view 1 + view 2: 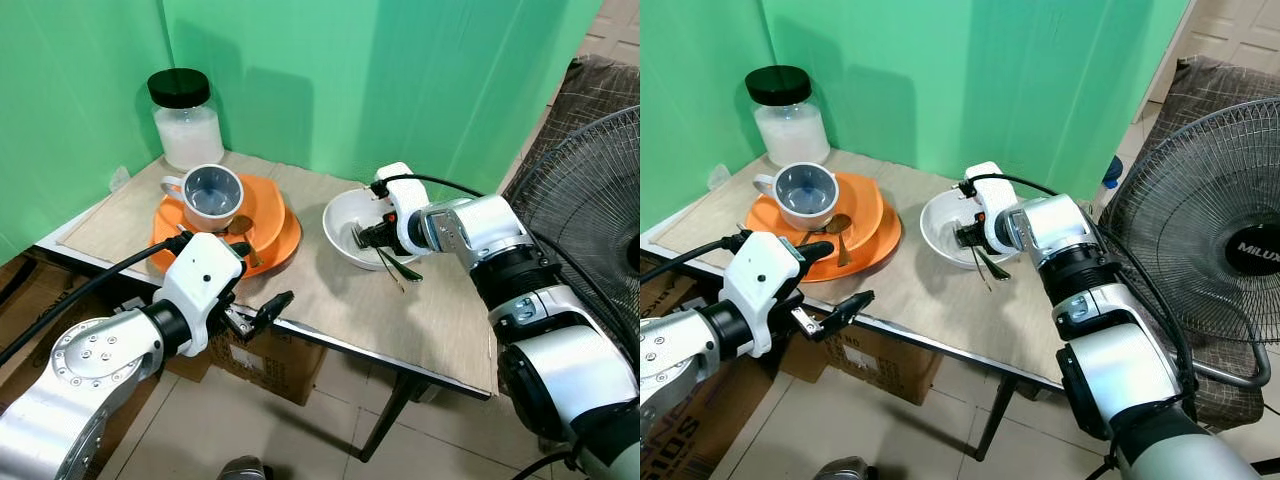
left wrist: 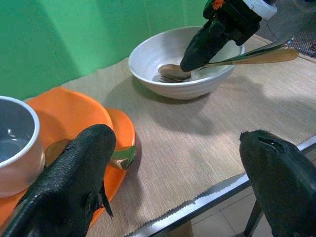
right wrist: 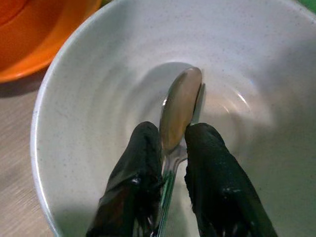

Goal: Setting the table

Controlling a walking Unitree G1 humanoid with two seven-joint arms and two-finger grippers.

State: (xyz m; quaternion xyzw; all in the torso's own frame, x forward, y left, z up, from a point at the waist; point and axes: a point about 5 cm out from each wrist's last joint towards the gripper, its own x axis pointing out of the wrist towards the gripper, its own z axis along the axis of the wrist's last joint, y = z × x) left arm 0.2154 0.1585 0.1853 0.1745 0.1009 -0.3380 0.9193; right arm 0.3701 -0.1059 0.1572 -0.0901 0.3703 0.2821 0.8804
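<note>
Left gripper [image 1: 255, 312] at near table [image 1: 440, 330] edge, fingers spread wide, nothing held, just in front of orange plates [image 1: 275, 245]. White mug [image 1: 211, 194] on plates, small spoon [image 1: 243, 235] beside mug on plate. Right gripper [image 3: 174, 148] down inside white bowl [image 1: 340, 222], fingers pinched on spoon [image 3: 178, 108] neck, spoon head resting on bowl bottom, handle sticking out over bowl rim. Black-lidded jar [image 1: 186, 118] at far table corner against green backdrop [image 1: 400, 70]. Fan [image 1: 590, 210] off to right.
</note>
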